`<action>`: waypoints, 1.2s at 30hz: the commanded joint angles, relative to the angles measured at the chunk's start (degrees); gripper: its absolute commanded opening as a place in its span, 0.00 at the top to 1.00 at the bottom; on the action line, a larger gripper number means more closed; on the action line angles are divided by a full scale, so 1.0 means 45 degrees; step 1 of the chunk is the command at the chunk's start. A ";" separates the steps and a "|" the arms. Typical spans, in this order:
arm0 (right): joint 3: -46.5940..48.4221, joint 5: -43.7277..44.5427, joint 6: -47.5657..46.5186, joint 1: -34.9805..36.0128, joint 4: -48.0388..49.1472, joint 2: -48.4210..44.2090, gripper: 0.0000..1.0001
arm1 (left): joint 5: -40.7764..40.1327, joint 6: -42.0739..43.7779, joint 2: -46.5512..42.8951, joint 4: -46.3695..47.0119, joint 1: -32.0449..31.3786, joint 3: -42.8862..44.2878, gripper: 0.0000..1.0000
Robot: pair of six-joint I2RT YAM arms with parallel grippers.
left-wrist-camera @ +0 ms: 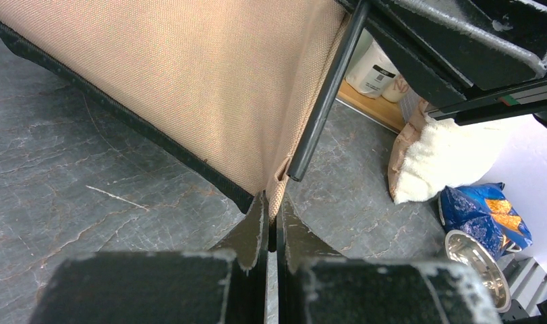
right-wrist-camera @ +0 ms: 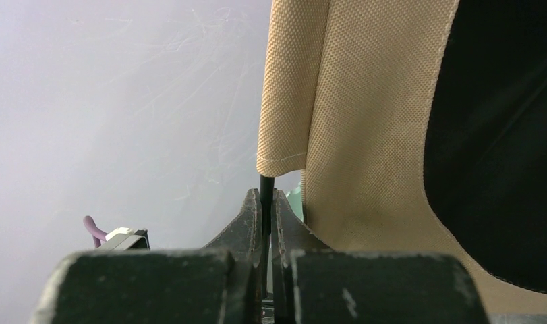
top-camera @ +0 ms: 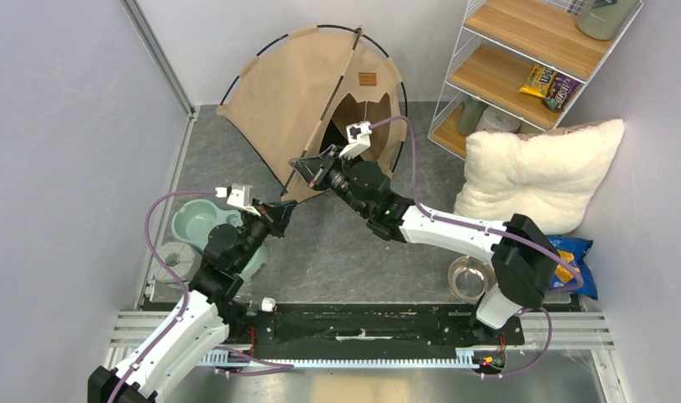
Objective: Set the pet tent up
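in the top view the pet tent [top-camera: 295,101] stood at the upper centre of the frame, domed, its arched doorway turned toward the arms. we counted one tent and two thin black poles [top-camera: 344,75] crossing over its top. both arms reached to the tent's lower front corner, the left gripper [top-camera: 280,211] just below it and the right gripper [top-camera: 305,166] at its edge. around them were one white pillow [top-camera: 538,164] at the right, one wire shelf [top-camera: 530,59] in the upper right, one green bowl [top-camera: 204,225] at the left and one steel bowl [top-camera: 471,279] at the lower right.

in the left wrist view the left gripper was clenched on the tan corner of the tent at the lower centre, where the black hem ended. one pole tip [left-wrist-camera: 296,174] hung just beside that corner. we could not tell whether it touched the cloth. we judged the corner was pinned so the fabric would hold firm for the tip.

in the right wrist view the right gripper was clamped on a pole at the centre, just below a fabric sleeve. we judged it gripped there to steer the tip into the corner, a step not yet done.
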 commanded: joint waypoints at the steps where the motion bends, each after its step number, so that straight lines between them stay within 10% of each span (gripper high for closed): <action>1: 0.0703 0.1168 -0.0061 -0.0372 0.0941 -0.0178 1.00 | 0.0385 -0.0248 -0.0112 0.0023 -0.0145 -0.0008 0.98; 36: 0.0448 0.0291 -0.2371 -0.0348 -0.0971 -0.0003 1.00 | 0.0014 -0.0141 0.0081 -0.0398 -0.0176 0.0425 0.98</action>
